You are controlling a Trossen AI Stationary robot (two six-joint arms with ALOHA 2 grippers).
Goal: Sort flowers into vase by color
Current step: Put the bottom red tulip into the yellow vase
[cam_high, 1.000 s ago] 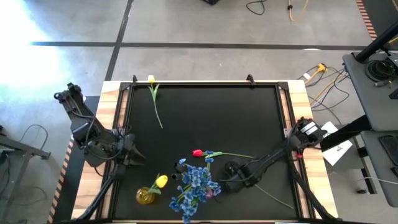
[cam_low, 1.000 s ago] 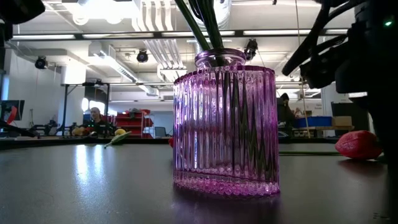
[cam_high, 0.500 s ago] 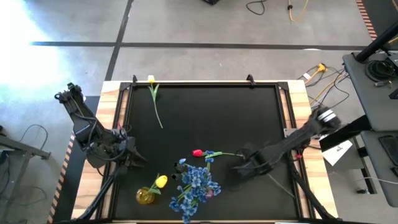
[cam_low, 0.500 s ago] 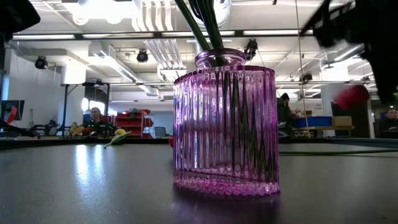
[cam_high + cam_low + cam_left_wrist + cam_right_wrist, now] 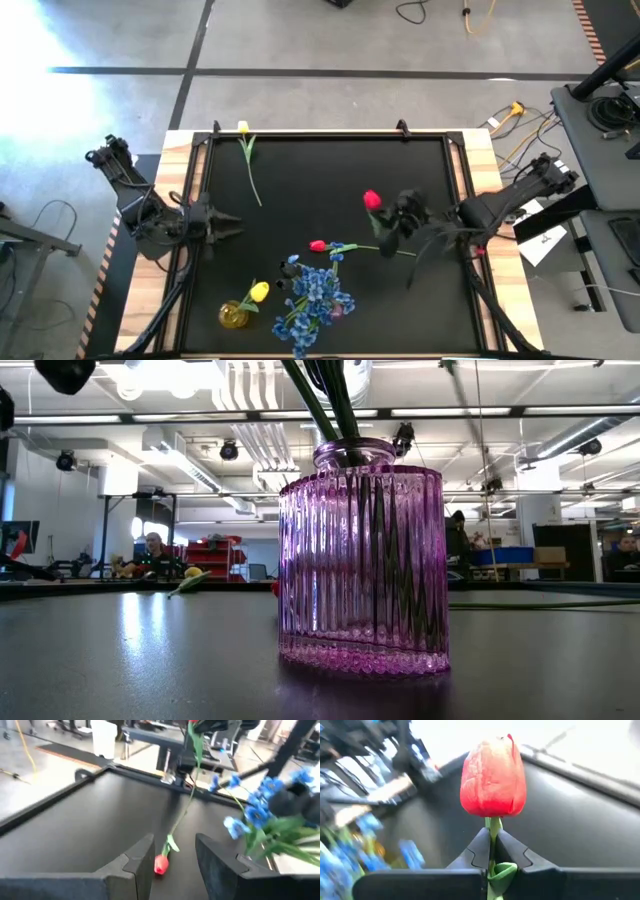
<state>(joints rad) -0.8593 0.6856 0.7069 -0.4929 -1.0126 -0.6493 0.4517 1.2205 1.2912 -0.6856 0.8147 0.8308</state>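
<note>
Right gripper [image 5: 492, 851] has lifted a red tulip [image 5: 372, 199] off the mat [image 5: 330, 180], jaws clamped on its stem; left gripper [image 5: 226, 221] waits, jaws apart.

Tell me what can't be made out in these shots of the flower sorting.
- Purple vase, low view: the blooms on its stems are cut off by the top edge.
- Purple vase, high view: almost wholly hidden under the blue sprays.
- Yellow vase, high view: too small to count its stems.
- Right gripper, shut on a red tulip: the stem's lower end is cut off by the bottom edge of the right wrist view.
- Left gripper: open, holding nothing.
</note>
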